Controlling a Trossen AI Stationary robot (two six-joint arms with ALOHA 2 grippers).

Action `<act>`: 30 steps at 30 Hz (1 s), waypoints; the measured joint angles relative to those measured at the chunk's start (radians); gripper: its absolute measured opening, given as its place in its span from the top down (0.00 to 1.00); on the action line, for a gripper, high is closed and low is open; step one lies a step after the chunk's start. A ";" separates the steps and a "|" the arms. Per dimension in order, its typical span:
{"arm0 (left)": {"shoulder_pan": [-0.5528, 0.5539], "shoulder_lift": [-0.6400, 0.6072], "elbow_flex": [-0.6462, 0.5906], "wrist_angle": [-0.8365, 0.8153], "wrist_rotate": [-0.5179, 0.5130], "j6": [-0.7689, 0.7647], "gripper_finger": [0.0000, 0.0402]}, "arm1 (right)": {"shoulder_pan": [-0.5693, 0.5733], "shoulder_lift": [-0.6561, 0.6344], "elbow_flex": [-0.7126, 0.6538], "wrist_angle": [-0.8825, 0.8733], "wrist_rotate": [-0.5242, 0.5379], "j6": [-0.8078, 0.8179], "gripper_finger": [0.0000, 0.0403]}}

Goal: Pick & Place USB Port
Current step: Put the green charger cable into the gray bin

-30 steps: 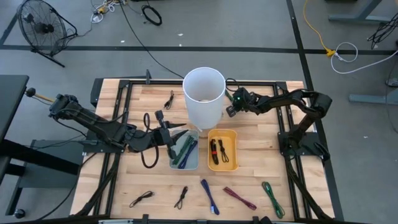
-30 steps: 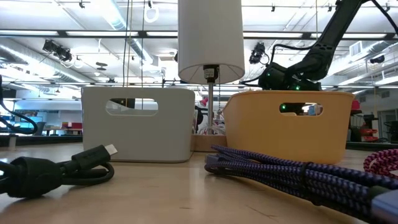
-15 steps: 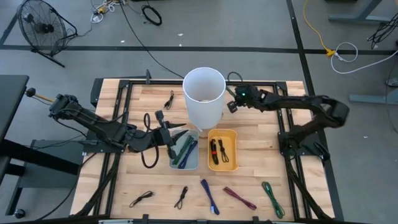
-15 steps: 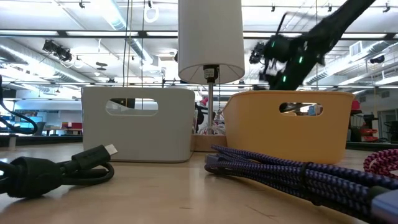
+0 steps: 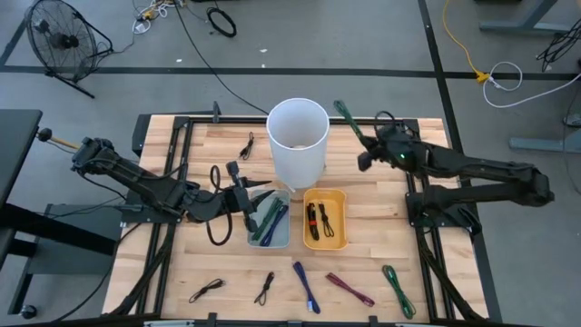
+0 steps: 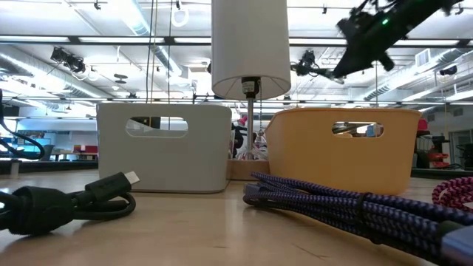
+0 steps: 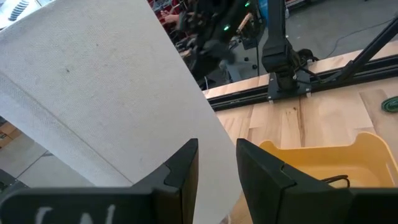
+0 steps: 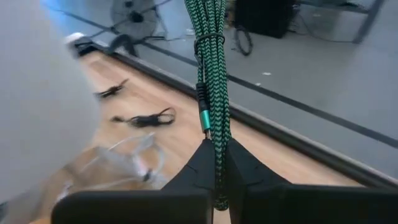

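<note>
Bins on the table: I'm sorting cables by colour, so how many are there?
2. A grey bin and a yellow bin sit side by side in front of the white lamp, grey on the left arm's side. None seems hidden.

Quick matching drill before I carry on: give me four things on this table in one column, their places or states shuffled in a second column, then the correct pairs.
Things:
1. green braided cable
2. yellow bin
3. grey bin
4. purple cable

Places or states:
A. lies loose near the table's front edge
B. clamped in the right gripper, lifted off the table
C. holds black cables
D. holds green and blue cables, next to the left gripper

Pairs: 1-B, 2-C, 3-D, 4-A
</note>
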 joint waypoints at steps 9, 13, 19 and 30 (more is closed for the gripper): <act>0.000 0.000 0.000 0.000 0.000 0.000 0.71 | 0.281 -0.109 0.000 -0.039 0.120 0.051 0.98; 0.000 0.000 0.000 0.000 0.000 0.000 0.71 | 0.382 -0.126 0.000 -0.038 0.176 0.066 0.98; 0.000 0.000 0.000 0.000 0.000 0.000 0.71 | 0.541 -0.131 0.000 -0.017 0.239 0.075 0.98; 0.000 0.000 0.000 0.000 0.000 0.000 0.71 | 0.820 -0.102 0.000 0.084 0.305 0.043 0.98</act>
